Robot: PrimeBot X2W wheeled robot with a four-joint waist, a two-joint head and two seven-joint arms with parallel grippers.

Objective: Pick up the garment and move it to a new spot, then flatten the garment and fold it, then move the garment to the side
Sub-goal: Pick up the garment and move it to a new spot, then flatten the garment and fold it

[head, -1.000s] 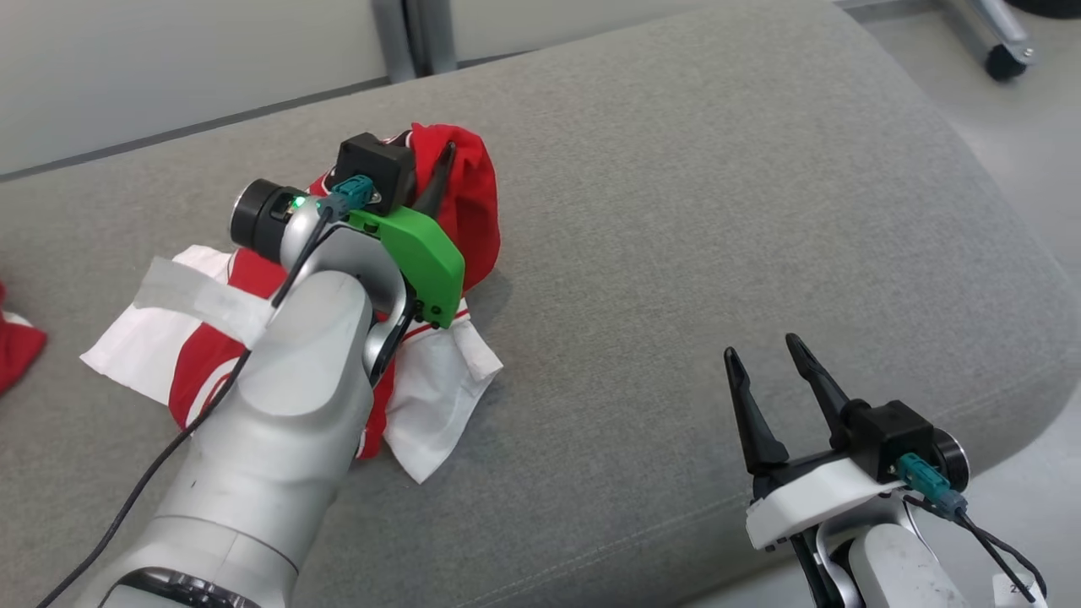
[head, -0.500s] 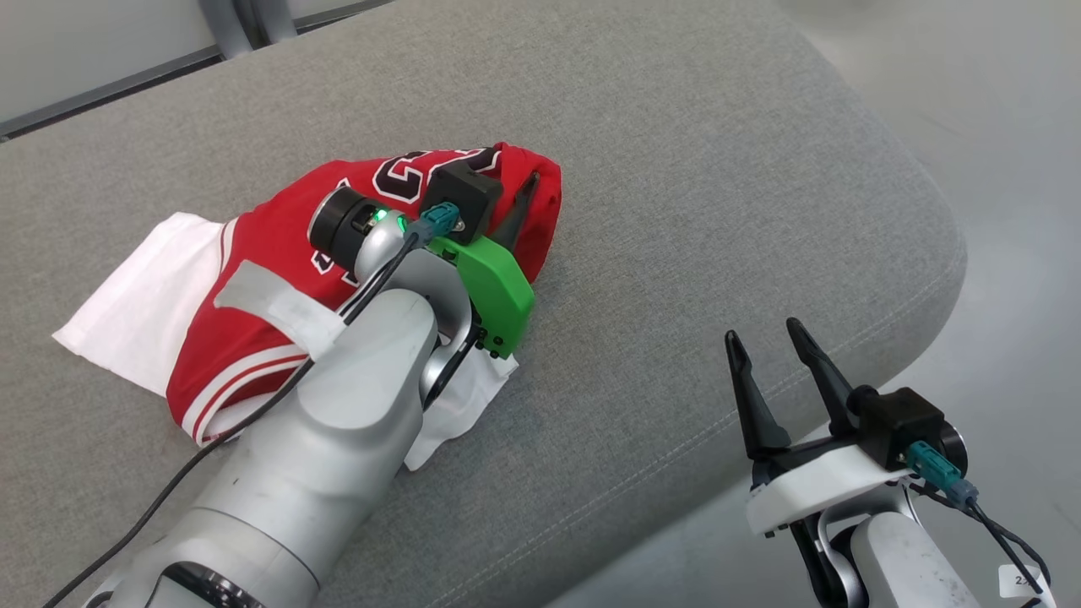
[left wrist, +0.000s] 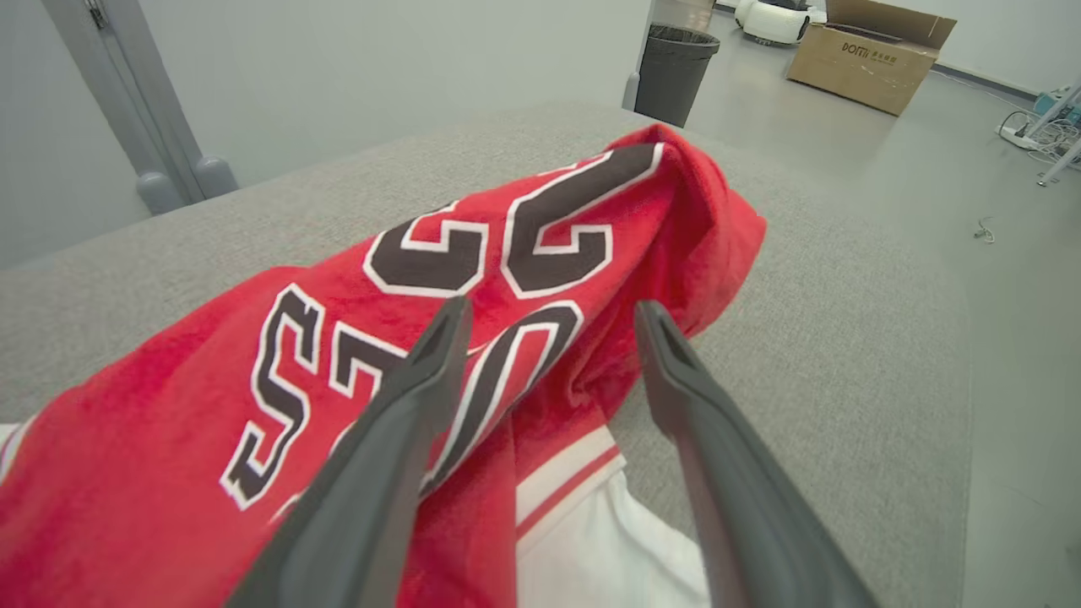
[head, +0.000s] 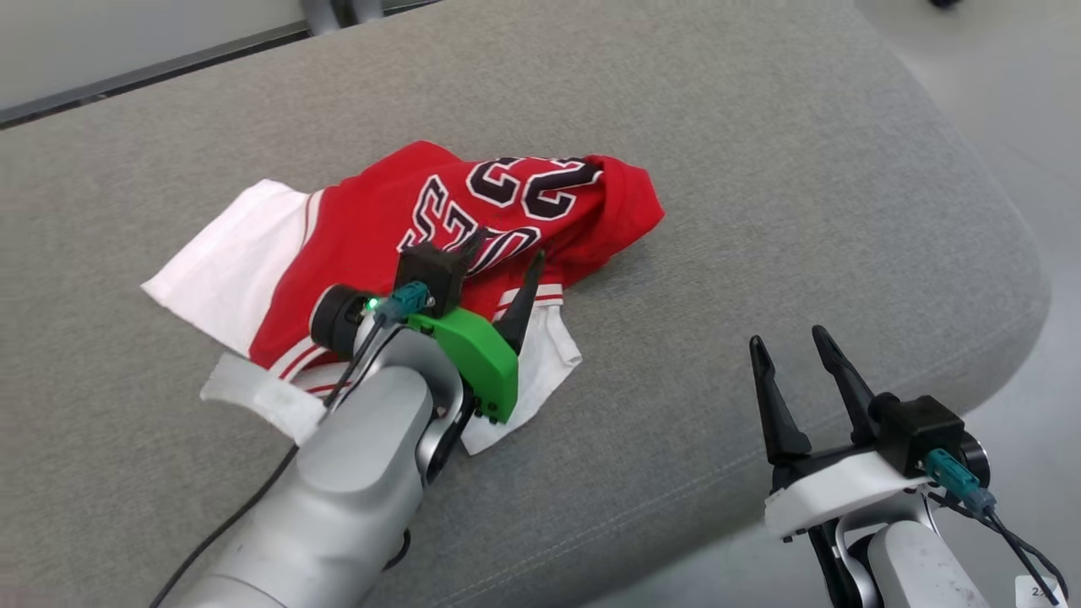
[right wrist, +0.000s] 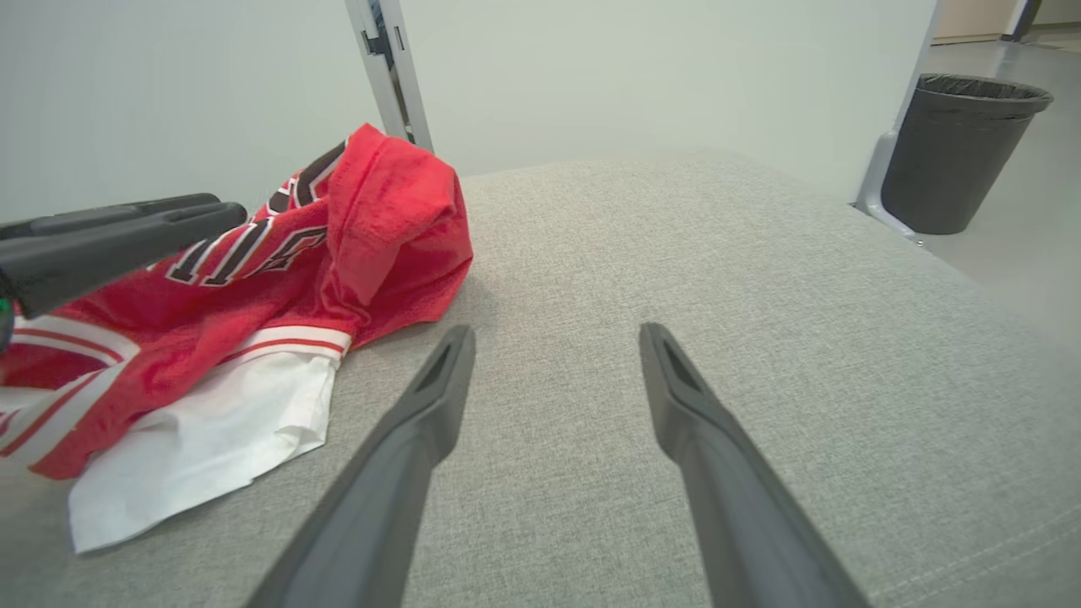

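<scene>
Grey, coarse-woven upholstery covers the padded surface, which has rounded corners and a stitched seam along its near edge. Your garment lies crumpled on its left-centre. It is a red jersey with a soft, napped look, black numerals outlined in white, and red-and-white striped trim over a thinner white panel. Its far-right end is humped up in a fold.

The lettering is creased and partly folded under, so you cannot read it whole. In the head view, the left forearm, silver with a strip of pale tape, covers the garment's near-left part.

Your left end effector is over the garment's near-right edge. Its long dark fingers are spread wide with nothing pinched between them, and you cannot tell whether they touch the cloth. Your right end effector is also spread wide, at the near-right edge of the surface and well apart from the garment.

Beyond the surface you have pale walls, a glossy grey floor, a dark bin and a cardboard box.
</scene>
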